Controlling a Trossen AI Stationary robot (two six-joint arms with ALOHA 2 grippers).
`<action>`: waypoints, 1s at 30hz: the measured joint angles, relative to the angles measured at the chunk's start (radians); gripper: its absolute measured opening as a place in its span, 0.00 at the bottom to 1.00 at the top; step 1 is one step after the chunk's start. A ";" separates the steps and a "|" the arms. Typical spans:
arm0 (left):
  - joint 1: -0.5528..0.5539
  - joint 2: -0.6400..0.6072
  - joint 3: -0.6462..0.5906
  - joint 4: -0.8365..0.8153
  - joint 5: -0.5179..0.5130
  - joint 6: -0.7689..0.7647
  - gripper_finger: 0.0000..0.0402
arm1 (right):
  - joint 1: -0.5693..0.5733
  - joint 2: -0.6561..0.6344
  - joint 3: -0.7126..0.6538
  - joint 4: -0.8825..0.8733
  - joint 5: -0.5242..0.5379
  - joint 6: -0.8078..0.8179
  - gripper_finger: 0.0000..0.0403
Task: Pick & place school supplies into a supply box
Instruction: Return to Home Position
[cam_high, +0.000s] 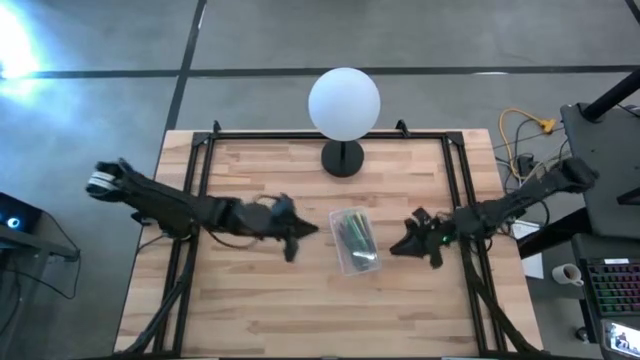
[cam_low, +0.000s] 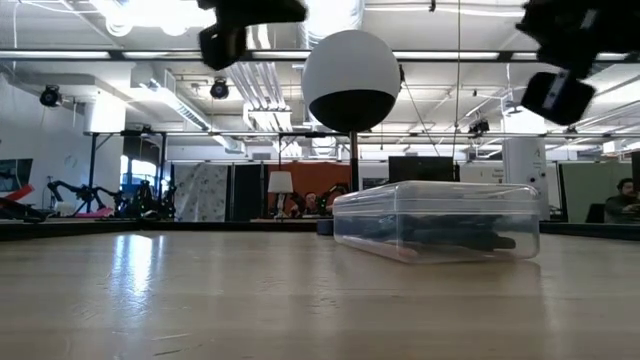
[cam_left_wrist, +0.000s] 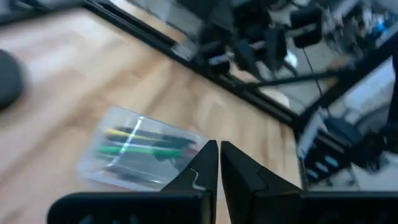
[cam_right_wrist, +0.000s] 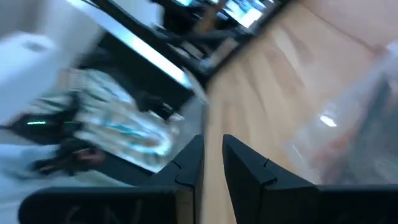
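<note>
The box (cam_high: 353, 240) lies at the middle of the table (cam_high: 250, 310), near the lamp (cam_high: 343, 102), and its lid is on. Inside it are the pens (cam_left_wrist: 142, 144), green, yellow and dark ones, lying along its length. The left gripper (cam_high: 293, 238) hangs above the table just beside one long side of the box. Its fingers (cam_left_wrist: 202, 167) are almost together and hold nothing. The right gripper (cam_high: 408, 243) hangs on the other side, a little apart from the box. Its fingers (cam_right_wrist: 189, 163) leave only a narrow gap and are empty too.
</note>
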 joint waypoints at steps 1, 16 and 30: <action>0.018 -0.052 -0.040 0.002 -0.001 0.000 0.01 | -0.048 -0.029 -0.016 0.036 -0.063 -0.014 0.13; 0.129 -0.706 -0.508 0.002 0.005 0.059 0.01 | -0.241 -0.371 -0.073 -0.222 -0.008 -0.317 0.13; 0.130 -1.088 -0.709 -0.005 -0.009 0.089 0.01 | -0.241 -0.572 -0.118 -0.428 0.115 -0.361 0.13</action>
